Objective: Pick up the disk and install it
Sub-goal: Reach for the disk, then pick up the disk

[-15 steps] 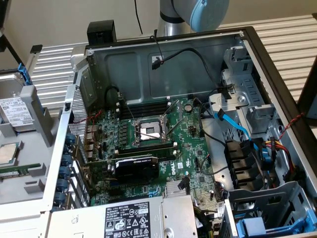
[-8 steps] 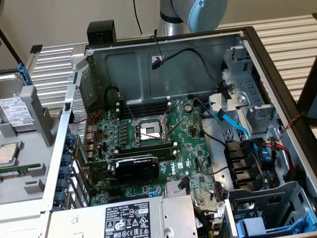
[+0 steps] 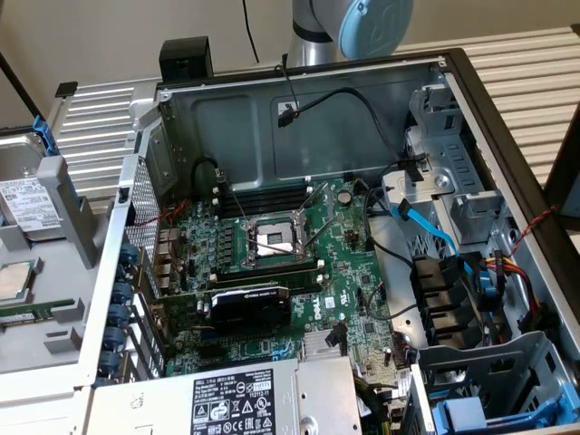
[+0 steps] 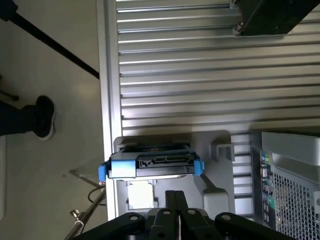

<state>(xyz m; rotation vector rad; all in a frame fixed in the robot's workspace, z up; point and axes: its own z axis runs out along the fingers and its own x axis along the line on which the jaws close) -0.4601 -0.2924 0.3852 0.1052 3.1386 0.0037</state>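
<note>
Standing upright on a grey tray (image 3: 36, 344) at the exterior view's left edge, one disk (image 3: 27, 201) shows its white printed label, whose writing is too small to read. One square silver chip (image 3: 13, 277) sits near it on the same tray. To the exterior view's right stands one open computer case (image 3: 272, 118) on the slatted bench (image 3: 95, 127). It holds one motherboard (image 3: 353, 227), one black graphics card (image 3: 249, 306) and one grey power supply (image 3: 272, 399), whose white warning label carries pictograms and fine print I cannot make out. One robot arm (image 3: 349, 27) rises behind the case. In the wrist view the disk (image 4: 150, 162) stands end-on in its blue carrier (image 4: 122, 170) on the tray (image 4: 220, 165), outside the case (image 4: 290, 185). The pincer (image 4: 175, 197) hangs just short of it, its two black fingers pressed together and gripping nothing. One dark shoe (image 4: 45, 117) of a person rests on the floor (image 4: 60, 150) beside the bench (image 4: 200, 75).
</note>
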